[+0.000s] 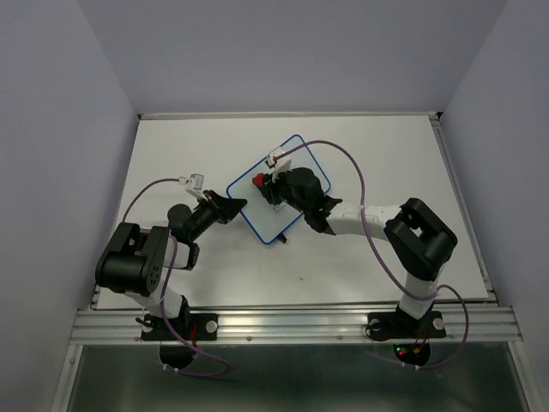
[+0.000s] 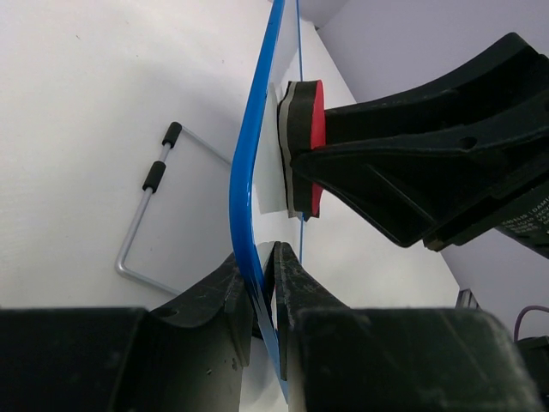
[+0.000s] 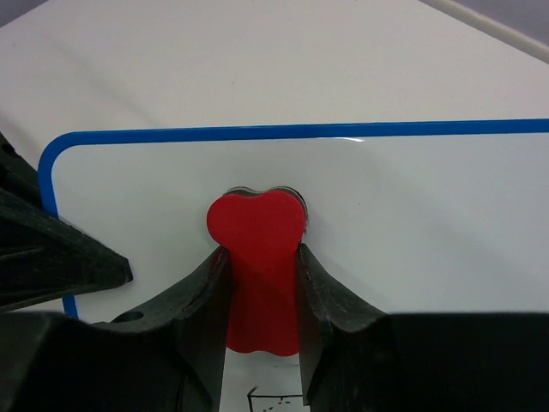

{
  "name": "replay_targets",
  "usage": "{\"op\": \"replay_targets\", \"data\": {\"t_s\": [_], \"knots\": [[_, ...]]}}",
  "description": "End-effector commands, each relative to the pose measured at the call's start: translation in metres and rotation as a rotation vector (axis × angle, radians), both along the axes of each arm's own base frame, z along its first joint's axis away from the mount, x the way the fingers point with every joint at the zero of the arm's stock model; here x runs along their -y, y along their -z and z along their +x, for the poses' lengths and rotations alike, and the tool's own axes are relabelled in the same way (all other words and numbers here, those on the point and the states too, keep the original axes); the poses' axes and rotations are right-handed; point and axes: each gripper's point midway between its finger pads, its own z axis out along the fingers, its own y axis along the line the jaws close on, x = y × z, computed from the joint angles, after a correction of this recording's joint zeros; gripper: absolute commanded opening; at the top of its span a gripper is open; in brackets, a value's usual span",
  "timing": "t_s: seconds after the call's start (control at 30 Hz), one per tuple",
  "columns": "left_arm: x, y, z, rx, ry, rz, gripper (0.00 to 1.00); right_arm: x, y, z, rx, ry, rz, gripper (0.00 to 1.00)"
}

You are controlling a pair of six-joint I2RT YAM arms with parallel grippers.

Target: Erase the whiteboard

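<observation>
The whiteboard (image 1: 296,159) has a thin blue rim and lies tilted in the middle of the table. My left gripper (image 1: 240,204) is shut on its left rim; in the left wrist view (image 2: 264,266) the blue rim (image 2: 244,172) is pinched between the jaws. My right gripper (image 1: 268,187) is shut on a red eraser (image 1: 260,180) and presses it flat on the board. In the right wrist view the red eraser (image 3: 257,227) sits between my fingers (image 3: 330,292) on the white board (image 3: 412,223). A drawn black shape (image 3: 274,399) shows just below the eraser.
A bent metal wire stand with black sleeves (image 2: 141,219) sticks out under the board. The white tabletop (image 1: 386,146) is walled on the left, back and right. Purple cables loop from both arms. A metal rail (image 1: 292,322) runs along the near edge.
</observation>
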Motion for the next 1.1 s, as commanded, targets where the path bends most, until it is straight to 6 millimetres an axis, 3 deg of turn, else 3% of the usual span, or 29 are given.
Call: {"op": "replay_targets", "data": {"t_s": [0.0, 0.13, 0.17, 0.23, 0.37, 0.5, 0.63, 0.67, 0.77, 0.87, 1.07], "knots": [[-0.003, -0.023, 0.002, 0.212, -0.019, 0.058, 0.0, 0.046, 0.013, 0.032, -0.052, 0.192, -0.015, 0.01], [-0.004, -0.023, 0.002, 0.211, -0.021, 0.056, 0.0, 0.111, 0.018, 0.061, -0.088, 0.355, 0.019, 0.01], [-0.003, -0.023, 0.002, 0.211, -0.019, 0.056, 0.0, 0.113, 0.022, 0.059, -0.095, 0.354, 0.015, 0.01], [-0.004, -0.023, 0.001, 0.211, -0.019, 0.056, 0.0, 0.138, 0.029, 0.067, -0.112, 0.409, 0.012, 0.01], [-0.004, -0.023, 0.002, 0.208, -0.021, 0.057, 0.0, 0.15, 0.033, 0.066, -0.119, 0.425, 0.015, 0.01], [-0.003, -0.023, 0.003, 0.208, -0.016, 0.057, 0.0, 0.135, 0.032, 0.055, -0.129, 0.318, 0.03, 0.01], [-0.003, -0.023, 0.003, 0.208, -0.016, 0.057, 0.0, 0.105, 0.03, 0.028, -0.099, 0.166, 0.034, 0.01], [-0.003, -0.024, 0.004, 0.212, -0.021, 0.058, 0.0, 0.088, 0.031, 0.015, -0.103, 0.105, 0.033, 0.01], [-0.003, -0.023, 0.004, 0.209, -0.018, 0.059, 0.0, 0.066, 0.039, -0.003, -0.126, 0.026, 0.024, 0.01], [-0.003, -0.023, 0.004, 0.209, -0.016, 0.058, 0.0, 0.034, 0.045, -0.038, -0.117, -0.061, 0.021, 0.01], [-0.002, -0.023, 0.004, 0.208, -0.014, 0.057, 0.0, 0.007, 0.05, -0.075, -0.157, -0.18, 0.054, 0.01]]}}
